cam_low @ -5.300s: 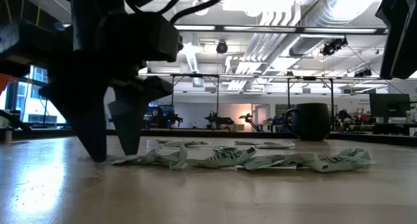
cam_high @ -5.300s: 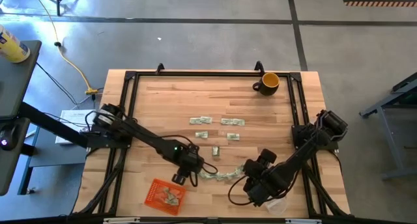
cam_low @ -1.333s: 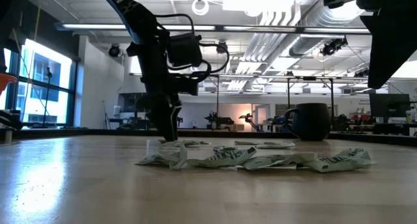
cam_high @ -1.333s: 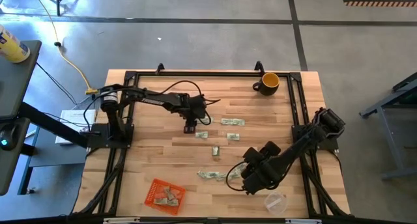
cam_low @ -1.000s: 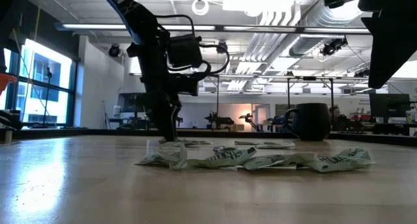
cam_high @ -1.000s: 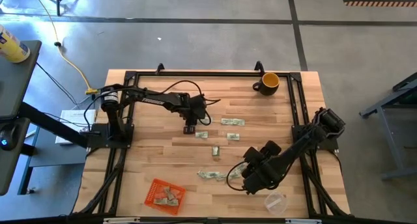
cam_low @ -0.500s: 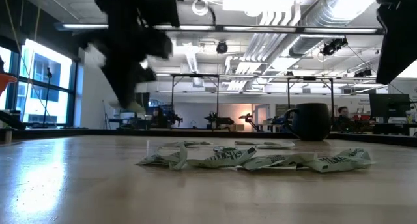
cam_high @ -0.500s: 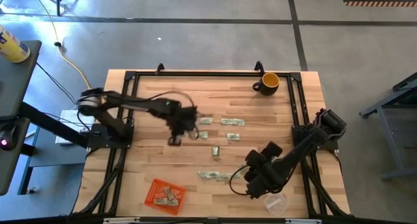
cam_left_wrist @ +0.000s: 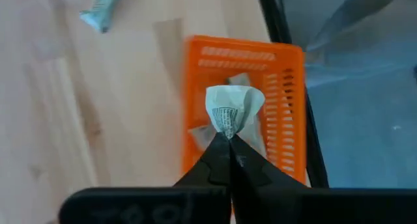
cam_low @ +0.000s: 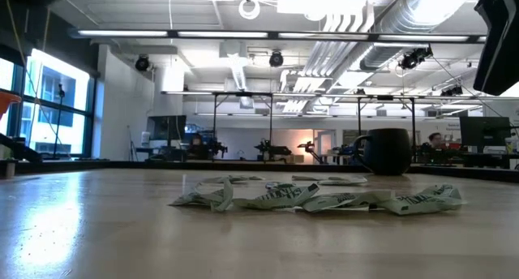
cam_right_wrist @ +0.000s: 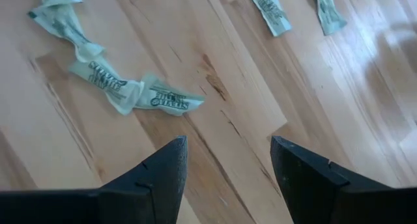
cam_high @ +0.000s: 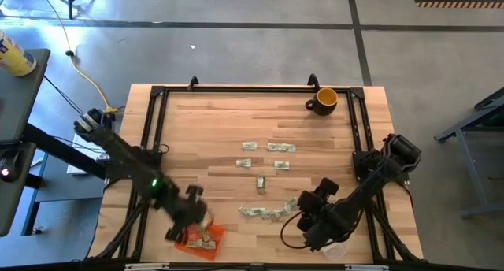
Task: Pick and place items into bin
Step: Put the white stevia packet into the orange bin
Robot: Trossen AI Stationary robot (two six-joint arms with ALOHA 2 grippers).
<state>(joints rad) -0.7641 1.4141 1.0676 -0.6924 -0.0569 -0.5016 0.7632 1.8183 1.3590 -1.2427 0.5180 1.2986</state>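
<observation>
Two dark arms reach over the wooden counter (cam_high: 205, 121) from its sides. The left arm stretches diagonally toward the near-left corner, its claw (cam_left_wrist: 227, 140) pressed together on a crumpled green-and-white packet, held directly above the orange bin (cam_left_wrist: 291, 113). The right arm folds low along the near-right part of the counter, its claw (cam_right_wrist: 225, 164) spread wide and holding nothing, aimed at bare wood just beside a short chain of crumpled packets (cam_right_wrist: 114, 81).

The bin is a slotted, shallow orange tray lying close to the counter's near edge and its black frame rail; a few packets already lie inside it (cam_high: 201, 238). More packets lie scattered flat around the counter's middle (cam_high: 268, 155), and a crumpled row (cam_low: 316, 198) sits between the two arms. The far half of the counter is open wood, apart from a yellow-and-black mug (cam_high: 324, 100) near the far-right corner.
</observation>
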